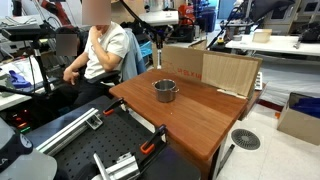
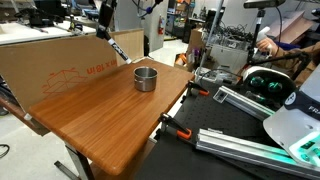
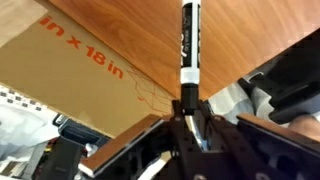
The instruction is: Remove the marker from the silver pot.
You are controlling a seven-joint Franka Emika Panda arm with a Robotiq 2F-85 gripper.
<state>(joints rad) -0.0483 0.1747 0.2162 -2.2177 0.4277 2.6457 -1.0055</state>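
The silver pot stands upright on the wooden table, near the cardboard box; it also shows in an exterior view. In the wrist view my gripper is shut on the marker, a black pen with a white band that sticks out from the jaws over the table top. In both exterior views the gripper hangs high above the table's far edge, up and away from the pot. The marker can be made out there too. The pot's inside looks empty.
A big cardboard box printed "in x 18 in" lies along the table's back edge. A seated person is beside the table. Orange clamps and metal rails sit by the table's side.
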